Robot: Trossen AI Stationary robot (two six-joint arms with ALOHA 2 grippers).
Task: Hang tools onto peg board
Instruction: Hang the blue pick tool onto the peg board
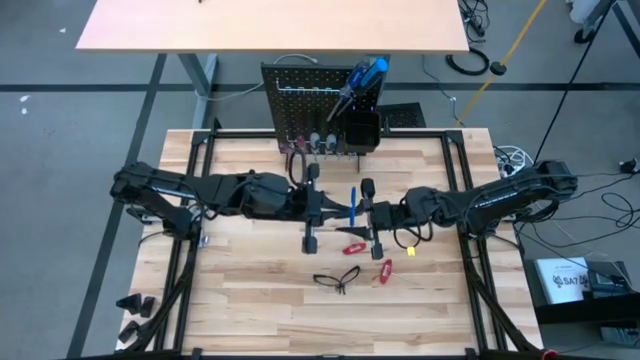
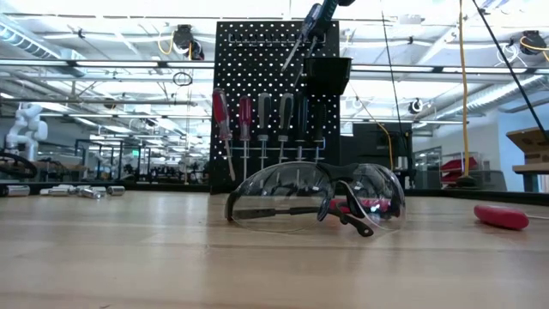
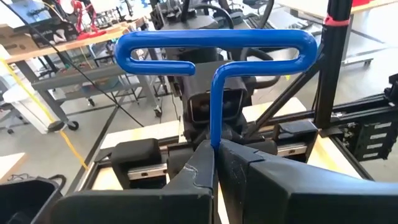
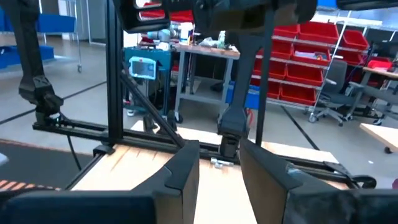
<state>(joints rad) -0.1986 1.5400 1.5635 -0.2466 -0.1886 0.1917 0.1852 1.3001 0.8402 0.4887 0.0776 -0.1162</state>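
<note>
Left gripper (image 3: 216, 163) is clamped on the shaft of a blue T-handle hex key (image 3: 214, 56), held in front of the peg board (image 1: 318, 105). Right gripper (image 4: 219, 163) is seen just beside it, fingers apart and empty. Glasses (image 1: 337, 279) and two red tools (image 1: 354, 248) are laid nearer than the grippers; screwdrivers (image 2: 262, 116) are hung on the board.

table (image 1: 250, 300): pale wood planks, smooth matt
peg board (image 2: 257, 69): black perforated metal, matt
glasses (image 2: 313, 199): clear glossy plastic lenses
blue T-handle hex key (image 3: 214, 53): glossy smooth coating
left gripper fingers (image 3: 199, 180): dark matt plastic
</note>
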